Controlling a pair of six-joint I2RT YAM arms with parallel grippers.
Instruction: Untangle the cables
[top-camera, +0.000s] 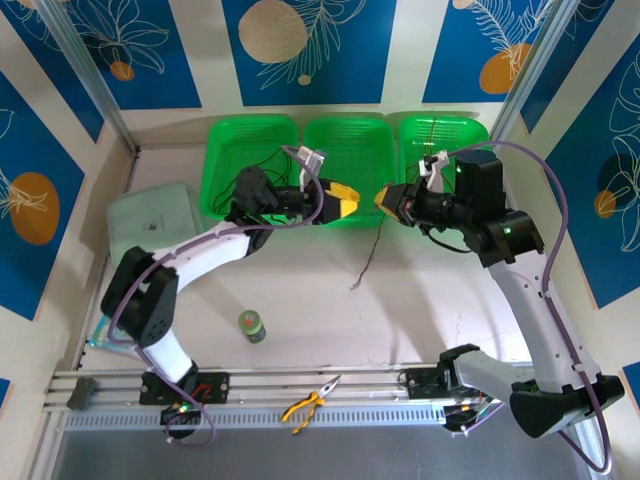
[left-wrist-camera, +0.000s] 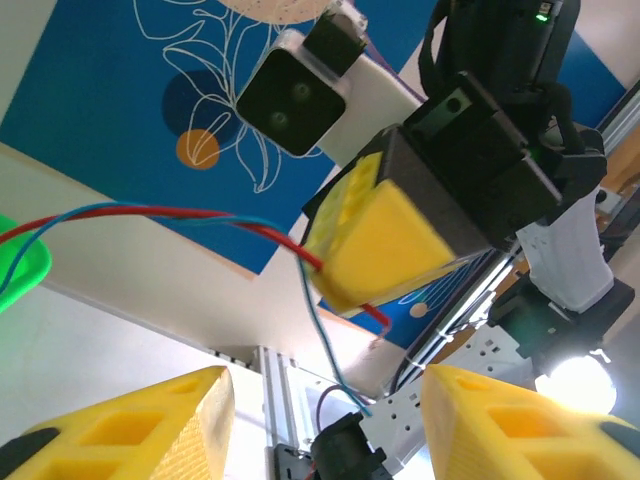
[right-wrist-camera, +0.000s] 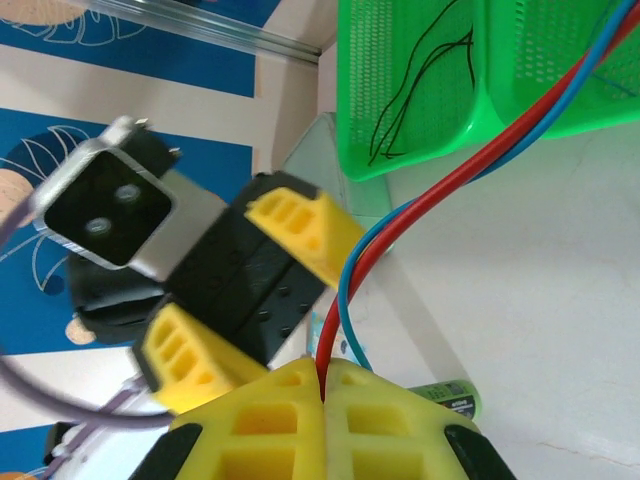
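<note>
Aloft, right tool (right-wrist-camera: 322, 378) tight on red and blue cables (right-wrist-camera: 432, 195), left tool (left-wrist-camera: 322, 402) agape.

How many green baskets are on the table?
3. They sit side by side along the far edge of the table: the left basket, the middle basket and the right basket. Their near rims are partly covered, but no fourth seems hidden.

thin floppy cables (right-wrist-camera: 405, 215): red and blue strands are seen together | perforated plastic baskets (top-camera: 250, 150): coloured bright green | flat wall panels (top-camera: 350, 60): painted deep blue, patterned with white leaf outlines and orange discs | right gripper (right-wrist-camera: 323, 378): blocky fingers (right-wrist-camera: 270, 430) coloured yellow
</note>
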